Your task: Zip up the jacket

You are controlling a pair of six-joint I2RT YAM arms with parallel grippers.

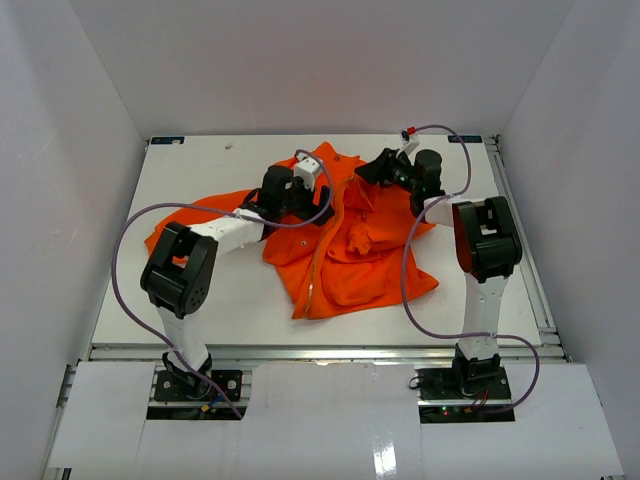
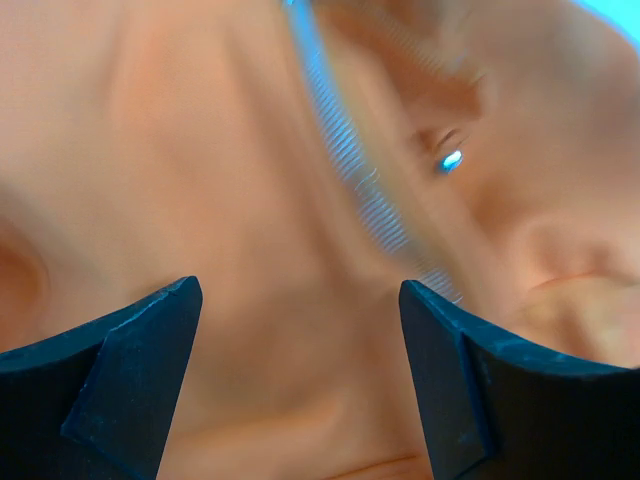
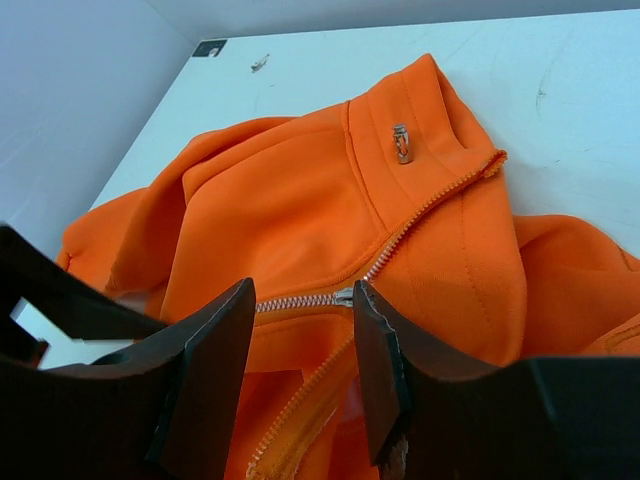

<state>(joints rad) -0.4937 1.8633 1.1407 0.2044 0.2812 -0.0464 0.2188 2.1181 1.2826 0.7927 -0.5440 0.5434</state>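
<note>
left tool [image 2: 300, 300] wide, empty, close over blurry orange cloth and zipper [image 2: 350, 170] | right tool [image 3: 302, 300] half apart, gripping nothing, slider [image 3: 343, 296] just past the tips | jacket [image 1: 350, 270] bright orange, crumpled, zipper partly open, mid desk [image 1: 200, 170]

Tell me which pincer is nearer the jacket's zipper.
Left. The left pincer hangs open right over the zipper teeth, close to the fabric; the right pincer stands back, beside the collar.
</note>
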